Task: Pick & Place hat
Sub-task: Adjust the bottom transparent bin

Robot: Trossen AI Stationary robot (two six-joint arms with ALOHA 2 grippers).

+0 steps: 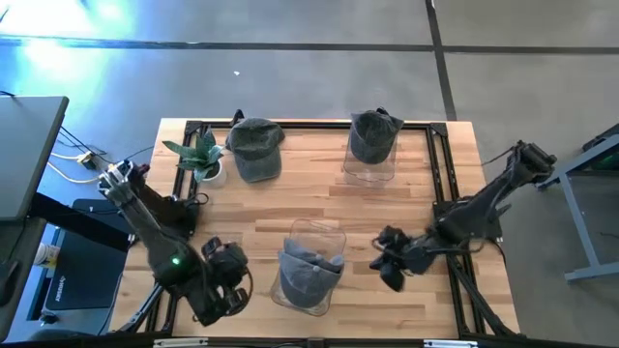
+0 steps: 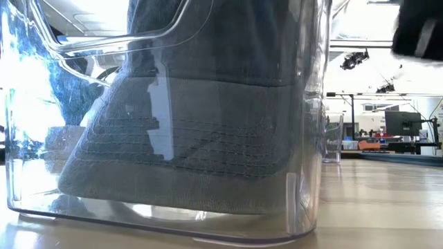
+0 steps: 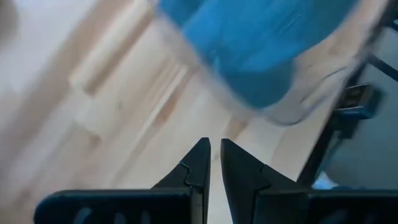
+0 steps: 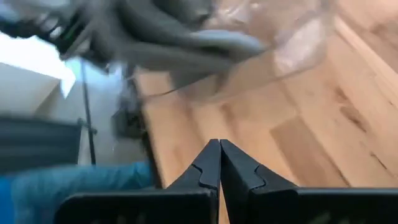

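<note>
High view showed the hat [image 1: 309,275] in its clear bin [image 1: 315,232] between both tools. Right tool [image 1: 392,274], pressed together and empty, sat just beside it. Left tool [image 1: 235,295], nearly closed and empty, lay similarly near.

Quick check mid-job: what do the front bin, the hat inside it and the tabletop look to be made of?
Front bin: clear, glossy, rigid plastic by the look; you see through its walls and they catch glare. Hat: grey woven fabric, probably cotton or denim, matte, with stitched rows on the brim. Tabletop: light wood planks with visible grain, smooth finish.
</note>
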